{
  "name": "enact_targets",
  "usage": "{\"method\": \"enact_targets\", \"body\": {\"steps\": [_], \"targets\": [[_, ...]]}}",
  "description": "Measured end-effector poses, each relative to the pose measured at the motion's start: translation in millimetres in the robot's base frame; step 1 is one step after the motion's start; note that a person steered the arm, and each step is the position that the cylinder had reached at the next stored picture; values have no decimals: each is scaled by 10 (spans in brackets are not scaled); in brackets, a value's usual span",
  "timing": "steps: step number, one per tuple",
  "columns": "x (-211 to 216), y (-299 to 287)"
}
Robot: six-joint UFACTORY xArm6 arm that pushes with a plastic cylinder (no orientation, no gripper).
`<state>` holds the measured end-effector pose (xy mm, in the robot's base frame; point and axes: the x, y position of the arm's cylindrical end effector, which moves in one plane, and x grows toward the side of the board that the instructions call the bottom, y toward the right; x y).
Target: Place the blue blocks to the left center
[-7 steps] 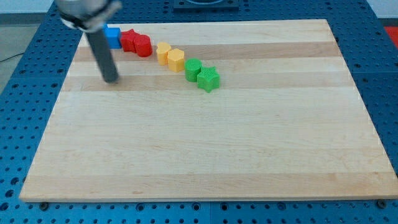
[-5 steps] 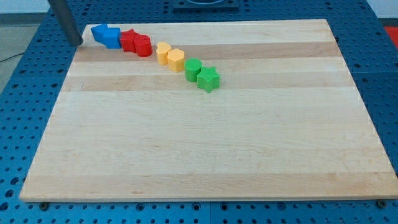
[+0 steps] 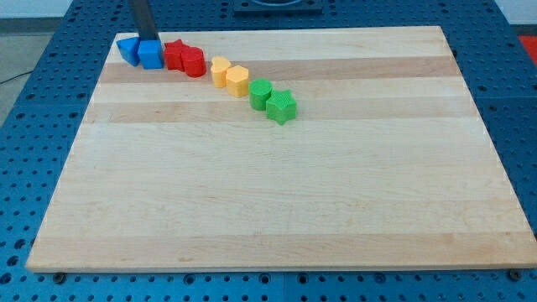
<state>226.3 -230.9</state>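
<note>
Blue blocks sat touching each other at the far left corner of the board, beside the red pair. My tip, a bare rod with no jaws to report, had swung from their left to just behind them, apparently ready to push them nearer, toward left centre.

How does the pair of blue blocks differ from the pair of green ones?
The blue blocks sit at the board's top-left corner; the green blocks lie farther toward the middle, at the other end of the slanting row. My tip stands right behind the blue blocks, while it is far from the green ones. One green block looks star-shaped; the blue shapes are harder to tell. Both pairs sit side by side.
</note>
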Motion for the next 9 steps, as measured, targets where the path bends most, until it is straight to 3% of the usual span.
{"method": "enact_targets", "body": {"steps": [1, 2, 3, 4, 9], "targets": [[431, 83], [351, 106], [-332, 106], [-335, 0], [614, -272]]}}
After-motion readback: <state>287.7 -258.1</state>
